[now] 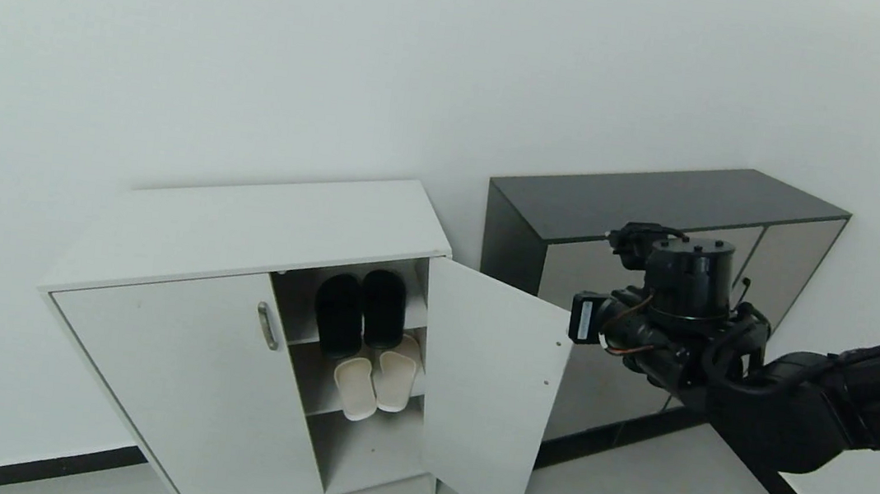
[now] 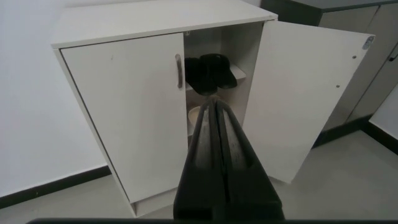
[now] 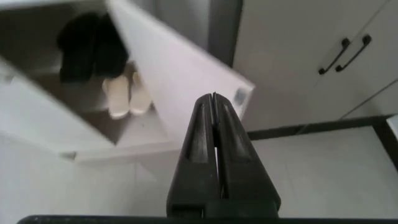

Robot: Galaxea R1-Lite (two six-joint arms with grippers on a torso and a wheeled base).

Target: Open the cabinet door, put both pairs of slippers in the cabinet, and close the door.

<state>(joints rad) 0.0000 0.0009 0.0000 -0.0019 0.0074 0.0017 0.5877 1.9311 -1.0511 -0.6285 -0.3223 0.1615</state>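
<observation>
Both pairs already inside white cabinet (image 1: pixel 244 216). Black slippers (image 1: pixel 360 312) side by side on upper shelf. Cream slippers (image 1: pixel 378 374) side by side on shelf just below, ends sticking out past shelf front. Right door (image 1: pixel 490 385) swung wide open. Left door (image 1: pixel 184 384) shut, metal handle (image 1: pixel 266 325) on its inner edge.

Right gripper (image 3: pixel 214 98) clenched on nothing, fingers pressed together. Held just beside upper free corner of open door; contact with door unclear. Both pairs well apart from it, across full width of door, back on shelves.

Left gripper (image 2: pixel 214 102) likewise pinched tight and empty. Out in front of cabinet, pointed toward opening between doors, clear of slippers and of doors.

Dark cabinet (image 1: pixel 661 193) against wall just right of white one, behind right arm.
</observation>
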